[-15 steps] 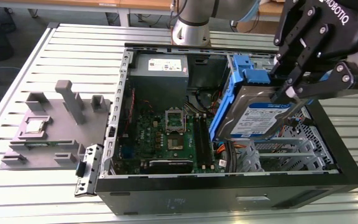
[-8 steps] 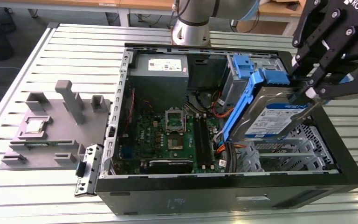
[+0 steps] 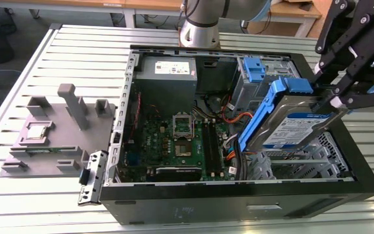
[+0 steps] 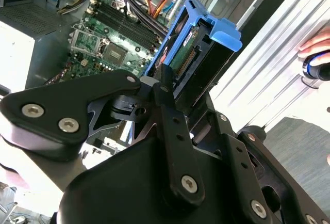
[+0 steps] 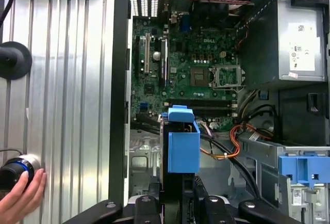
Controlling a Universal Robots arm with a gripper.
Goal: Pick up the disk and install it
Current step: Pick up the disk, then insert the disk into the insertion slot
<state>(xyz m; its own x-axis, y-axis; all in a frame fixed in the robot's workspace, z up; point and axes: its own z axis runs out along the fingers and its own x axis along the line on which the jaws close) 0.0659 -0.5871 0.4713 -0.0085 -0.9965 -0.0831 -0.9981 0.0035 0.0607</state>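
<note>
Right now my end effector [image 3: 327, 101] is closed on the disk [image 3: 296, 125], its fingers pinching the upper end of the drive so that the whole thing hangs from my grip. In the exterior view the disk is tilted, label face up and outward, with its blue carrier frame [image 3: 265, 114] along the edge toward the exterior view's left. The lower end dips inside the open computer case [image 3: 239, 200], over the metal drive cage [image 3: 304, 158] at the exterior view's right; I cannot tell whether it touches the cage.

In the second wrist view the disk [image 4: 188, 48] juts straight out from between my fingers [image 4: 166, 87], connector end toward me, with the motherboard [image 4: 111, 33] beyond it. In the first wrist view I see it edge-on [image 5: 180, 141], the blue frame upright above my end effector [image 5: 178, 206].

Beside the motherboard [image 3: 180, 136] the grey power supply [image 3: 167, 73] sits at the far side of the case, and a second blue carrier [image 3: 255, 68] stands near it. The case rests on a slatted metal worktop [image 3: 76, 48], where a grey fixture [image 3: 50, 131] lies right beside the case at the exterior view's left. A person's hand [image 5: 20, 195] touches a round knob [image 5: 13, 170] on the worktop outside the case.
</note>
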